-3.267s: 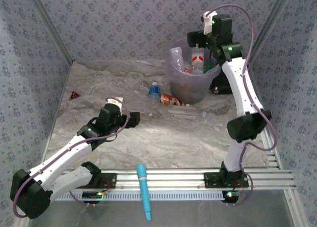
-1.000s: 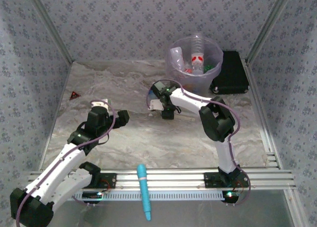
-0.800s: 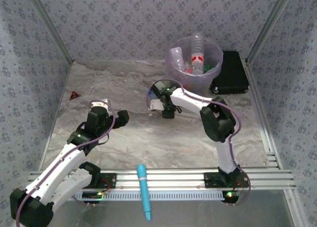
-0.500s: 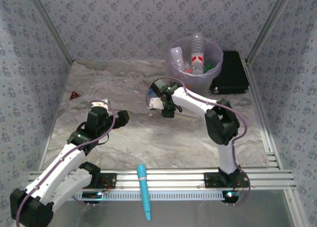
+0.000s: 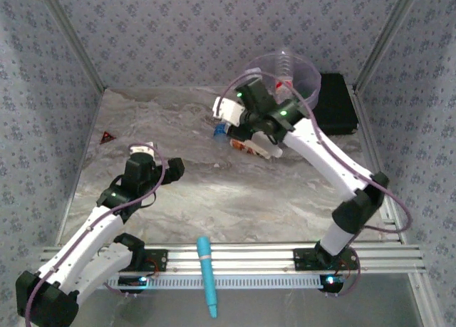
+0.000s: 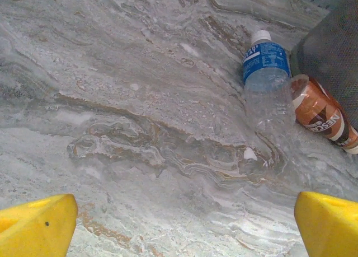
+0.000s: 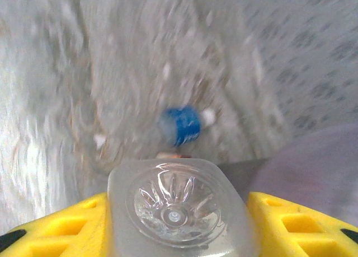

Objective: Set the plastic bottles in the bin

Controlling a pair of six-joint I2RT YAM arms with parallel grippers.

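My right gripper (image 5: 256,135) hangs above the table just left of the pale-purple bin (image 5: 305,69), shut on a clear bottle (image 5: 267,152). In the right wrist view the clear bottle's ribbed base (image 7: 178,205) faces the camera, pinched between the yellow fingers (image 7: 72,223). Two bottles lie on the marble below: a clear one with a blue label (image 6: 267,78) and a brown one (image 6: 321,114) beside it. The bin holds several bottles. My left gripper (image 5: 173,169) is open and empty, low over bare table at the left.
A flat black box (image 5: 336,102) lies right of the bin. A light-blue pen-shaped tool (image 5: 206,273) rests on the front rail. A small red triangle (image 5: 107,136) sits near the left wall. Patterned walls close in three sides.
The right arm has risen off the table with the clear bottle in its gripper and swung back towards the bin. The left arm has not moved.
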